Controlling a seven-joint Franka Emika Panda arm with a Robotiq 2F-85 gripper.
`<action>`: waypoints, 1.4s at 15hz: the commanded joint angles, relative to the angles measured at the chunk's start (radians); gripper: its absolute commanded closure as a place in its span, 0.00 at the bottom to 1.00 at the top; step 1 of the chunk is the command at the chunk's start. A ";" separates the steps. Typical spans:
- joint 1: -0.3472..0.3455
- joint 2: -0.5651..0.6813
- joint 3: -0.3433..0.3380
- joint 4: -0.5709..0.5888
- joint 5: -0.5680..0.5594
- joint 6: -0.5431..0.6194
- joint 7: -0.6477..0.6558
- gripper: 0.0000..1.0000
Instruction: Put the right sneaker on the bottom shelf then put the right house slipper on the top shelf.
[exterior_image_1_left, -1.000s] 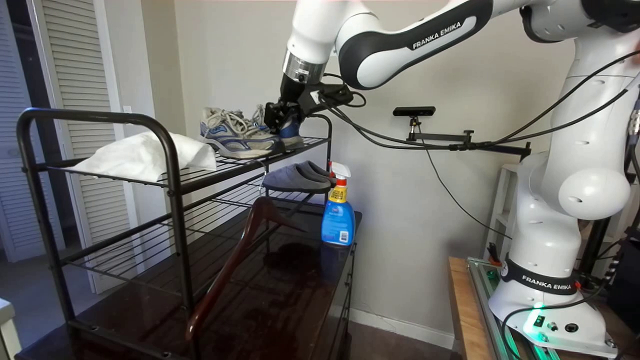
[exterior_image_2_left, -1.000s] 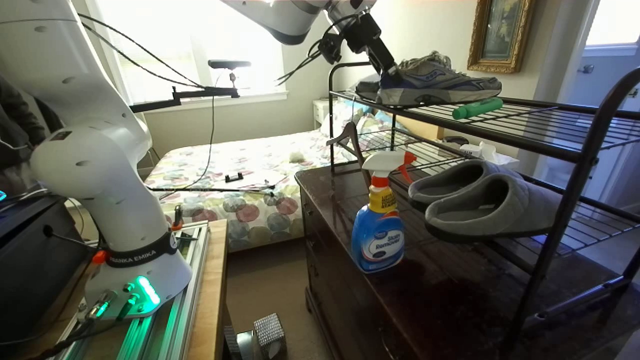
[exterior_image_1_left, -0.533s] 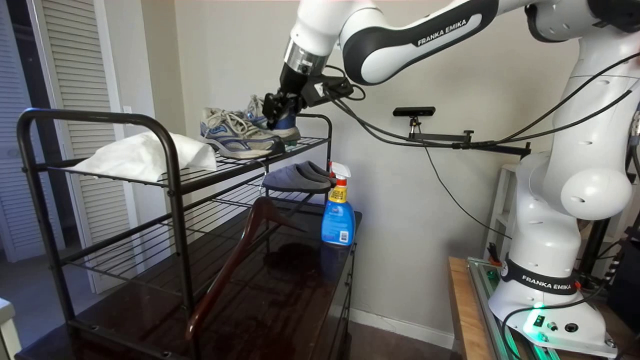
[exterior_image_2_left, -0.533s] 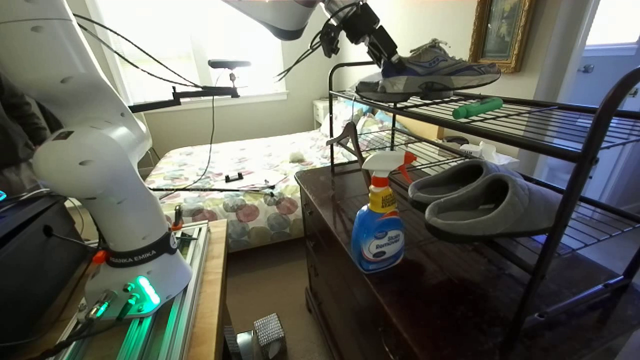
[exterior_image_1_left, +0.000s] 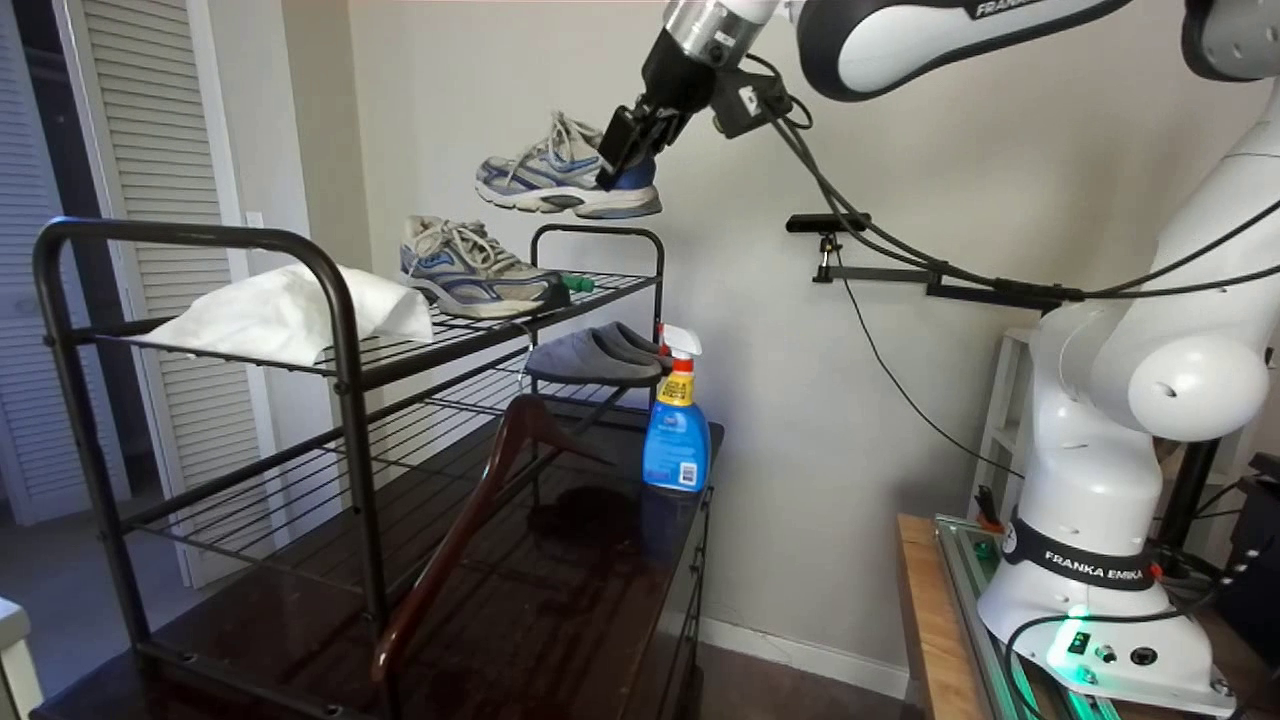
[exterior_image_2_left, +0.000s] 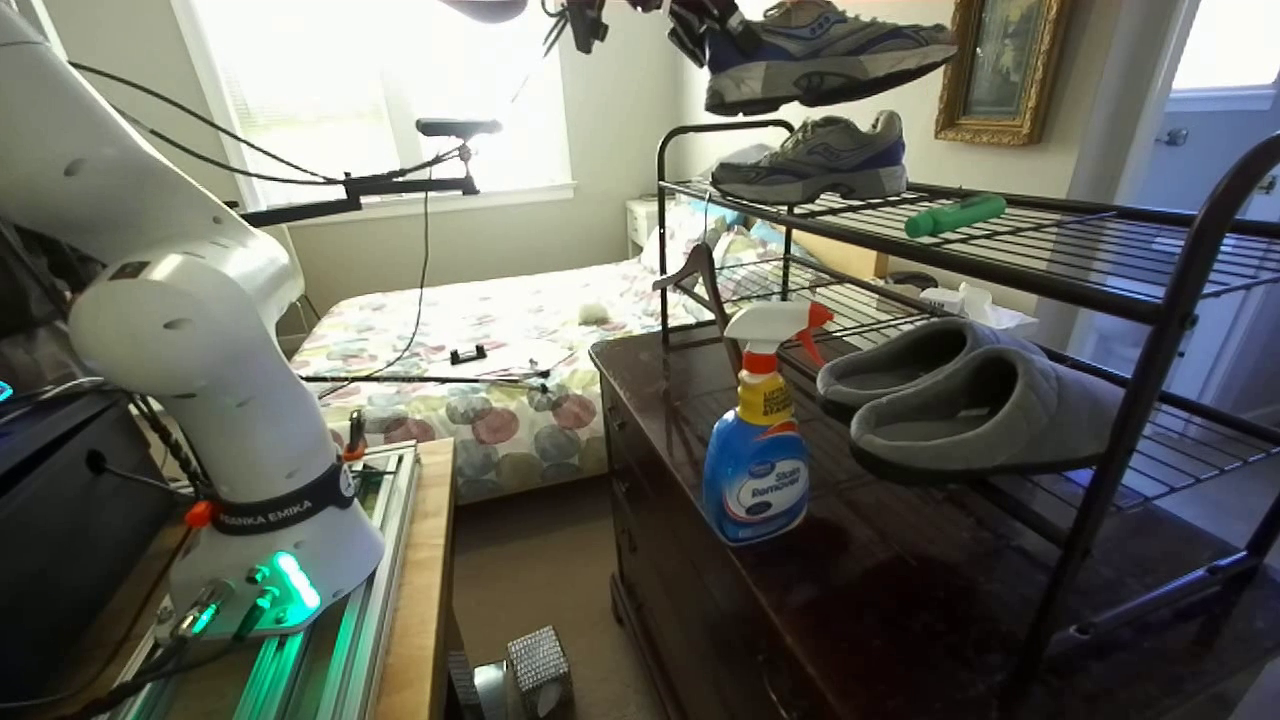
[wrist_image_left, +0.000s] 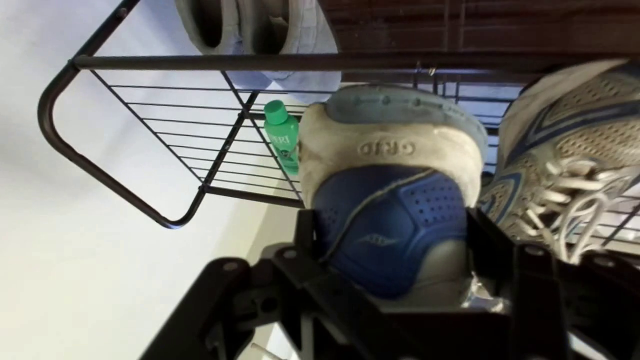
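Observation:
My gripper (exterior_image_1_left: 615, 160) is shut on the heel of the right sneaker (exterior_image_1_left: 545, 185), a light grey laced shoe with blue heel and white sole. It holds the shoe in the air above the top shelf (exterior_image_1_left: 450, 351). In the wrist view the fingers (wrist_image_left: 390, 220) press both sides of the blue heel (wrist_image_left: 385, 235). The sneaker also shows high in an exterior view (exterior_image_2_left: 850, 65). The matching grey sneaker (exterior_image_1_left: 480, 275) stands on the top shelf. A pair of grey house slippers (exterior_image_2_left: 990, 420) sits on the bottom shelf (exterior_image_1_left: 245, 473), toward one end.
A green bottle (exterior_image_2_left: 955, 216) lies on the top shelf, near a looped end rail (exterior_image_1_left: 600, 229). A white cloth-like bundle (exterior_image_1_left: 290, 315) lies at the far end. A blue spray bottle (exterior_image_2_left: 757, 480) stands on the dresser beside the rack. A wooden hanger (exterior_image_1_left: 490, 480) hangs from the rack.
My gripper has lifted the right sneaker off the top shelf, up and back toward the robot's base. The green bottle and the twin sneaker are now uncovered. The slippers have not moved.

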 joint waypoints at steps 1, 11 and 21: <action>0.070 -0.224 -0.035 -0.179 0.182 -0.015 -0.254 0.51; 0.113 -0.524 -0.024 -0.337 0.441 -0.461 -0.508 0.51; -0.009 -0.389 0.058 -0.530 0.412 -0.073 -0.331 0.51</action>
